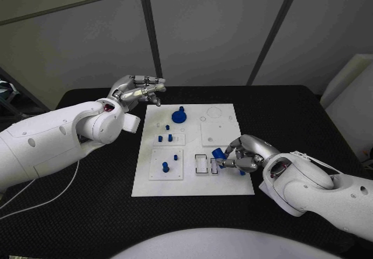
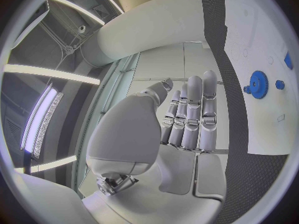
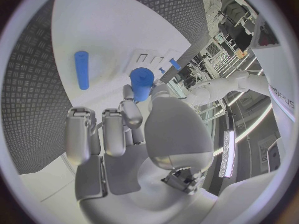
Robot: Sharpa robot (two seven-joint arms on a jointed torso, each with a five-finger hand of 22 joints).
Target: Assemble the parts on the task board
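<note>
The right hand (image 1: 242,155) pinches a blue peg (image 3: 141,83) over the board's (image 1: 225,183) near right part, so I'd keep it upright above its slot, while the left hand (image 1: 140,89) hangs empty, fingers loosely curled.

Head overhead; wrists close; share task board (image 1: 194,151).

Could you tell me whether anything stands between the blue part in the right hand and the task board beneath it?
Nothing visible does. The right hand holds the blue part well above bare task board.
</note>
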